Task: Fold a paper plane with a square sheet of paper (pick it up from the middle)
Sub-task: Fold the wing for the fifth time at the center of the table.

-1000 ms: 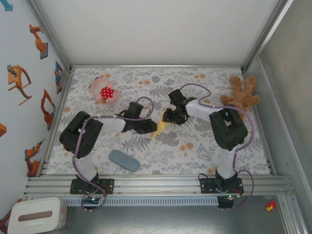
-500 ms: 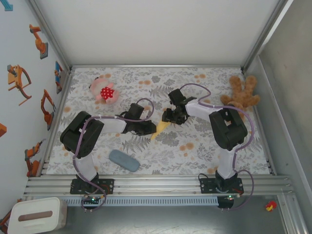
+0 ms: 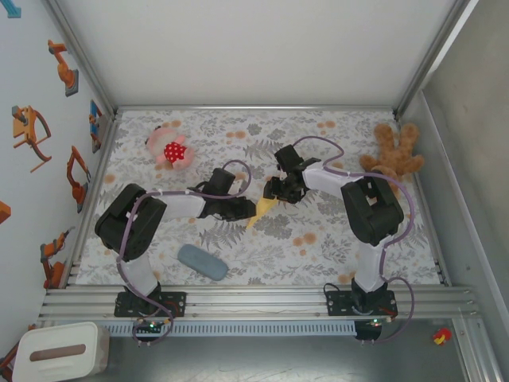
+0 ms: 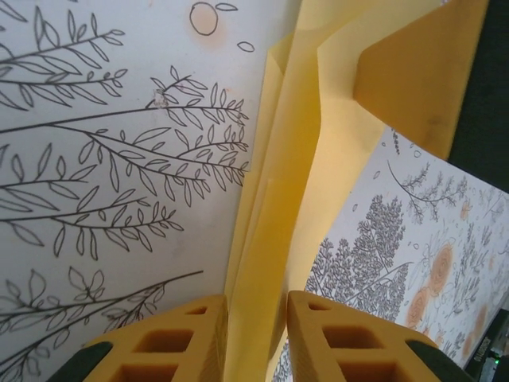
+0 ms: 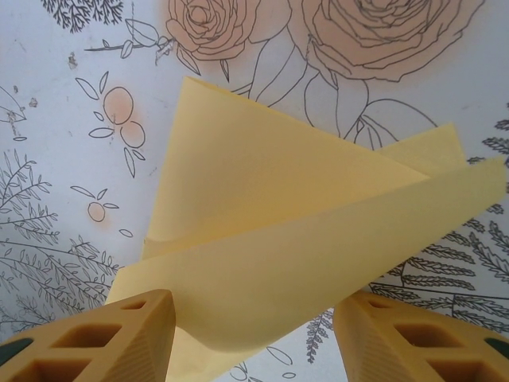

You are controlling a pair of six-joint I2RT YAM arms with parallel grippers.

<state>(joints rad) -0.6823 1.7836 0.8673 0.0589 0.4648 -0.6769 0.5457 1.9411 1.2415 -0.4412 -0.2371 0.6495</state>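
The square sheet of paper (image 3: 261, 209) is folded into a slim, pointed yellow shape with a centre crease and lies on the floral table cover mid-table, between the two arms. My left gripper (image 3: 245, 208) reaches it from the left. In the left wrist view the paper (image 4: 302, 159) runs up from between the left gripper's (image 4: 258, 334) yellow fingers, which stand a narrow gap apart around loose, fanned layers without pinching them. My right gripper (image 3: 275, 193) is over the far end. In its wrist view the paper's wide flaps (image 5: 294, 239) spread between the part-open right gripper (image 5: 254, 334).
A brown teddy bear (image 3: 392, 153) lies at the back right and a pink plush with a red dotted patch (image 3: 171, 149) at the back left. A grey-blue oblong pad (image 3: 202, 261) lies front left. Metal rails edge the table.
The left jaws have eased apart around the paper and the right jaws have widened. The right gripper has stayed in place. The paper has barely moved.
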